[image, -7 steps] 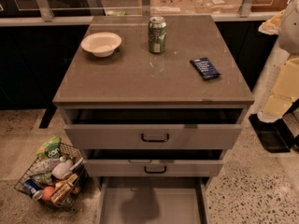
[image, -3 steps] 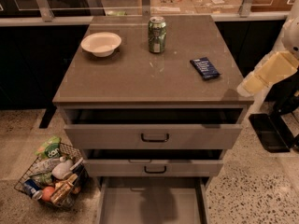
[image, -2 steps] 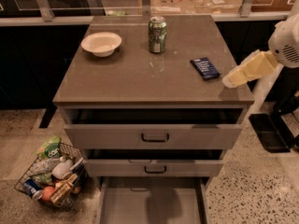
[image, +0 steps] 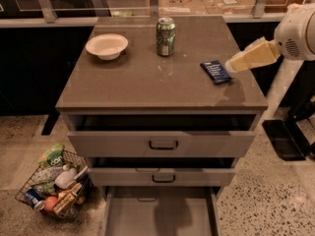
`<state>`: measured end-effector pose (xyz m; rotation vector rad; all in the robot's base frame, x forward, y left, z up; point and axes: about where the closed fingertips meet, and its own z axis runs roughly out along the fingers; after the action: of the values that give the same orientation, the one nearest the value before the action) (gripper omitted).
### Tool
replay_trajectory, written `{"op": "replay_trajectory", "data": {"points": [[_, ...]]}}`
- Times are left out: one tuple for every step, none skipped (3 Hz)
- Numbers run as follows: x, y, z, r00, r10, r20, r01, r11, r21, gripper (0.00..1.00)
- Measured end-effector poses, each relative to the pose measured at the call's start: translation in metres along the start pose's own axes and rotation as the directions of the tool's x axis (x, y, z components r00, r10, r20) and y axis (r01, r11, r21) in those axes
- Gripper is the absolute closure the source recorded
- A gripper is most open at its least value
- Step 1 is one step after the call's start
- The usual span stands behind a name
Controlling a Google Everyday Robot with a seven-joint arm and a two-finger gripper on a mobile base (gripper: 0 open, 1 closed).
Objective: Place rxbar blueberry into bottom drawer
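Observation:
The rxbar blueberry [image: 215, 72], a small flat navy wrapper, lies on the right part of the grey cabinet top [image: 142, 82]. My gripper [image: 235, 64], pale yellow on a white arm, reaches in from the right; its tip is just right of the bar and well above the top. It holds nothing that I can see. The bottom drawer [image: 157, 216] is pulled out at the cabinet's foot, a wide grey tray with a bare floor.
A green soda can [image: 165, 36] and a white bowl [image: 107, 45] stand at the back of the top. The two upper drawers [image: 162, 144] stand slightly open. A wire basket of snacks [image: 54, 186] sits on the floor at left.
My gripper has swung left from beside the cabinet's right edge to next to the bar. The bar, can, bowl and drawers have not moved.

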<state>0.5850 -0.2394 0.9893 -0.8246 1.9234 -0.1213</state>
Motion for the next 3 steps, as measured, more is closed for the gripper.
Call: {"op": "replay_trajectory", "data": {"points": [[0.000, 0.000, 0.000, 1.000, 0.000, 0.000, 0.000, 1.0000, 0.000, 0.00], [0.003, 0.001, 0.016, 0.999, 0.043, 0.032, -0.043, 0.9988, -0.024, 0.00], [0.015, -0.001, 0.043, 0.989, 0.119, 0.091, -0.114, 0.9919, -0.057, 0.00]]}}
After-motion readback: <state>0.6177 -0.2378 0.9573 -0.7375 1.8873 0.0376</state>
